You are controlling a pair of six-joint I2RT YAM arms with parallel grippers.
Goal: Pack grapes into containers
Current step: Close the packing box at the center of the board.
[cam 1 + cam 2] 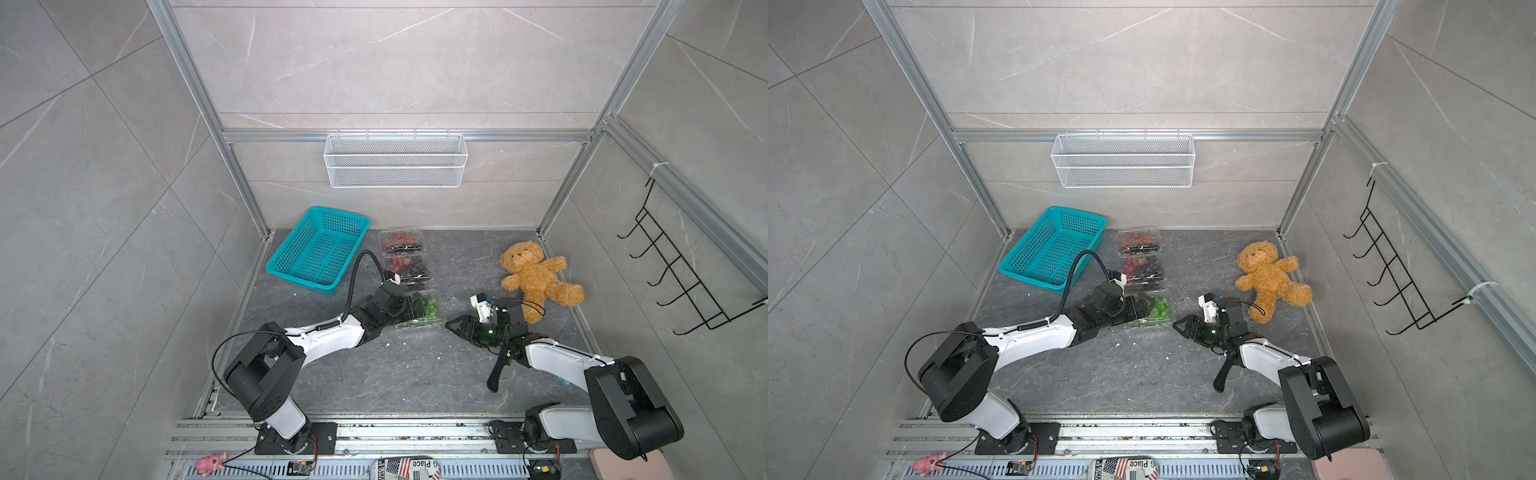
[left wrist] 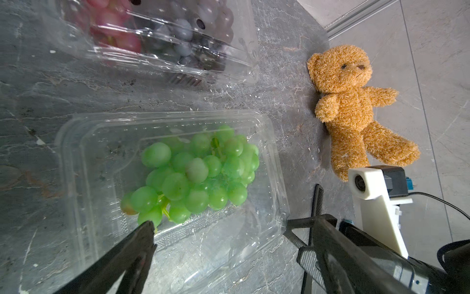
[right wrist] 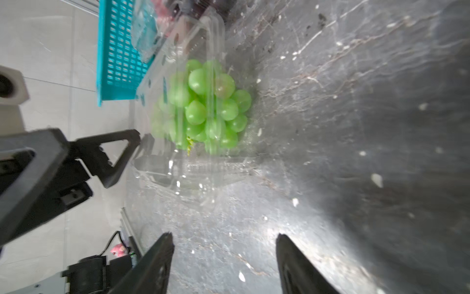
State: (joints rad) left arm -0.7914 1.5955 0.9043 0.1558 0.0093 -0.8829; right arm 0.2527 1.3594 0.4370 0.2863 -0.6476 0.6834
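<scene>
Grapes (image 2: 198, 173) fill a container (image 2: 84, 178); left fingers (image 2: 132, 254) over it, right fingers (image 3: 157, 264) beside it, all spread, empty; bumps could tip it.

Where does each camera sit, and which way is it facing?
Top views: overhead, looking down on the table; left claw and right claw show.
Left wrist: on the left arm, facing the green grapes in their container; own fingers show.
Right wrist: on the right arm, facing the same grapes; own fingers, left claw show.
Shared: green grapes in all.
</scene>
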